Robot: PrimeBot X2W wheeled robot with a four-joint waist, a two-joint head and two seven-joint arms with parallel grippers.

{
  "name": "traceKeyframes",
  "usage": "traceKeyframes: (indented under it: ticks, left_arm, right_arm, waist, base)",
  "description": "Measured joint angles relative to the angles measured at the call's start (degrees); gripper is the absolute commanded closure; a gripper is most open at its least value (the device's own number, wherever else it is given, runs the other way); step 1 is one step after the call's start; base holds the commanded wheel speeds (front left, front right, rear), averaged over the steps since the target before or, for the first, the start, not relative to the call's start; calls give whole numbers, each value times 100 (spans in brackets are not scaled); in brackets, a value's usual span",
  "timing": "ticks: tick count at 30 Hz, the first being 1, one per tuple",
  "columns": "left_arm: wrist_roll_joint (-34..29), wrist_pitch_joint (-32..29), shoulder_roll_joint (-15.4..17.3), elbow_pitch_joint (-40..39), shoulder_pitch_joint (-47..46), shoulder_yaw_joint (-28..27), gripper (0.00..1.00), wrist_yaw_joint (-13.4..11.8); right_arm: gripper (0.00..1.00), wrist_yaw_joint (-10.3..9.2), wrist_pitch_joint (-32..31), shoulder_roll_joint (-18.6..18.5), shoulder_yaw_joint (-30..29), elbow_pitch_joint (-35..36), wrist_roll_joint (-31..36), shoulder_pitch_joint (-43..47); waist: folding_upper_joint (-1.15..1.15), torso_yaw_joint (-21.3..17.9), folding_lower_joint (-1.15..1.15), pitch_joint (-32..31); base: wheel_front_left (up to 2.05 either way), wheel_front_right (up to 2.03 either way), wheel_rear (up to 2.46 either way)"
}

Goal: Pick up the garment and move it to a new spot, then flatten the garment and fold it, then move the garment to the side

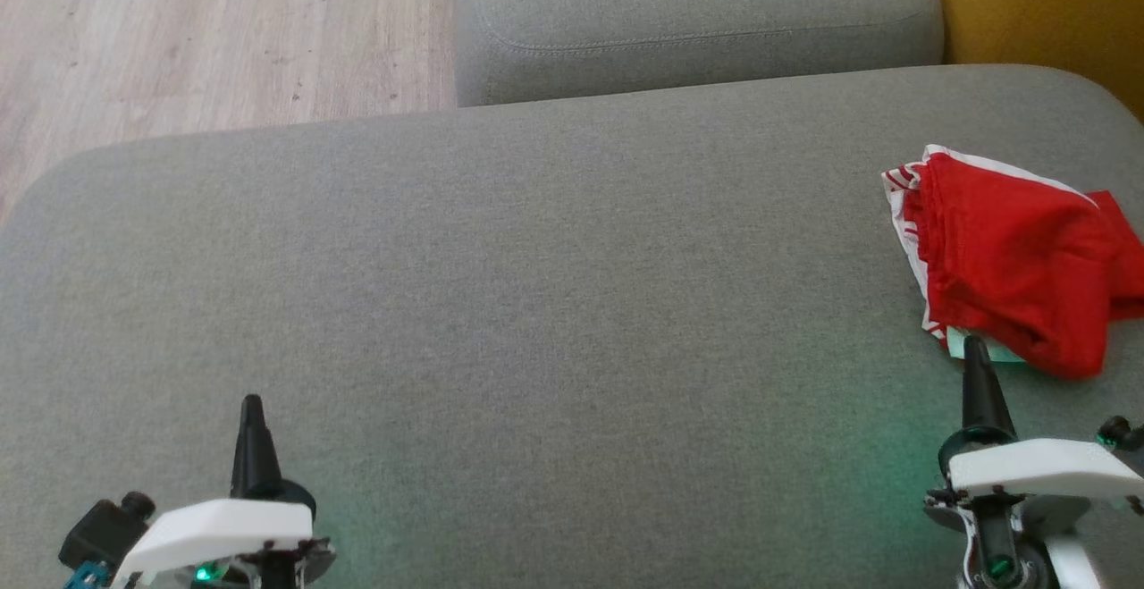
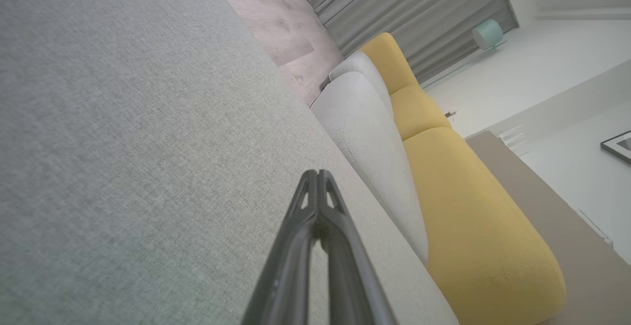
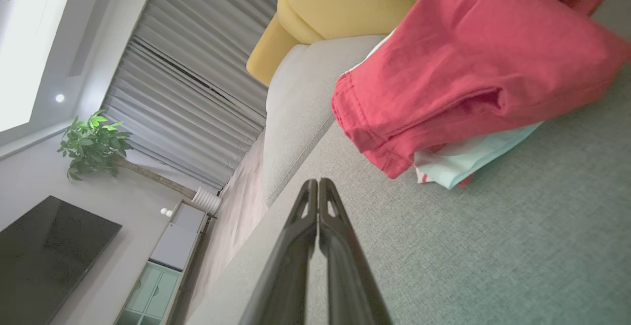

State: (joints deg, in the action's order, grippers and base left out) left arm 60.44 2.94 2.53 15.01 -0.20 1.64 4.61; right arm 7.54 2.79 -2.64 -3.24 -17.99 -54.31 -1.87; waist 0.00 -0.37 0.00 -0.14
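On the sofa [image 1: 536, 303] near the right gripper [image 1: 974, 349], closed and empty like the left gripper [image 1: 252, 406], the garment [image 1: 1010, 258] looks soft and light; pinch its near hem.

The left jaws sit at the lower left of the head view, closed, their two dark fingers [image 1: 252, 433] pressed together into a single spike pointing forward. The right jaws stand at the lower right, likewise closed and gripping nothing, their fingers [image 1: 979, 383] tip to tip. In each wrist view the pair meets only toward the tips.
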Motion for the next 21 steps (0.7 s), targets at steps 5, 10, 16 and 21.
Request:
traceKeyframes:
  ticks: [5,10,16,21]
  left_arm:
    - [287,-94,0,4,-36,-47,100,5]
    - [579,-179,0,10,-78,-135,100,46]
    - [918,-282,0,19,-79,-176,100,52]
    - [1206,-346,0,34,-97,-209,100,94]
  right_arm:
    - [100,0,-92,0,-54,12,-339,0]
    - [100,0,-186,1,-86,31,-676,-1]
    - [100,0,-281,1,-125,53,-1088,-2]
    - [100,-1,-356,1,-163,58,-1422,-12]
  waist:
    - [0,3,0,3]
    - [0,7,0,6]
    - [0,11,0,9]
    - [0,14,0,12]
  base:
    - [0,0,0]
    - [0,0,0]
    - [0,0,0]
    - [0,0,0]
